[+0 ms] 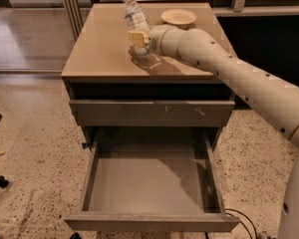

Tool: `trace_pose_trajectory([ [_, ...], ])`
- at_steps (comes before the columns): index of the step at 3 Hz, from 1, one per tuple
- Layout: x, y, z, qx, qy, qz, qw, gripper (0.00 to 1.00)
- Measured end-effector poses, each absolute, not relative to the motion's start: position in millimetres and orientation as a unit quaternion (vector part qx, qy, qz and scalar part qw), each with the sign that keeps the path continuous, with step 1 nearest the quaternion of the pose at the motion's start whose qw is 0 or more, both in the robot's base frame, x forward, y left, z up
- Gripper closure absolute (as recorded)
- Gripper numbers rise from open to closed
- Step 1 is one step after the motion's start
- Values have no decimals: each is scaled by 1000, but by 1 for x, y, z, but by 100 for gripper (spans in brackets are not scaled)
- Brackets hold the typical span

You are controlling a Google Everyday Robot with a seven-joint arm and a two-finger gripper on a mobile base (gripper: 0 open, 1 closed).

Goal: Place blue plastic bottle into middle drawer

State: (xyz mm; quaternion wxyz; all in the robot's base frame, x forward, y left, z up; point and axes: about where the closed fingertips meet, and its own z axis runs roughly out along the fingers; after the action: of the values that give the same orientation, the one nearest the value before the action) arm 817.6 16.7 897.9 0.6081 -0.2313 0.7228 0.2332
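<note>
The blue plastic bottle [135,15], clear with a white cap and a white-blue label, rests on the cabinet top and tilts to the left. My gripper [139,39] is closing on it, with the arm reaching in from the right. The middle drawer [148,222] is pulled out wide below the cabinet front, and its flat grey floor is bare.
A shallow tan bowl [178,18] sits on the cabinet top [97,49] behind the gripper. A shut grey drawer front with white scratch marks [149,112] is above the open drawer. Speckled floor surrounds the cabinet, and cables [244,222] lie at the lower right.
</note>
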Motion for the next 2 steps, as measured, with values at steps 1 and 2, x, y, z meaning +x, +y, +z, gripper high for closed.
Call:
trace_pose_trajectory([
  [1, 797, -5, 919, -245, 706, 243, 618, 91],
  [2, 764, -26, 940, -280, 690, 252, 618, 100],
])
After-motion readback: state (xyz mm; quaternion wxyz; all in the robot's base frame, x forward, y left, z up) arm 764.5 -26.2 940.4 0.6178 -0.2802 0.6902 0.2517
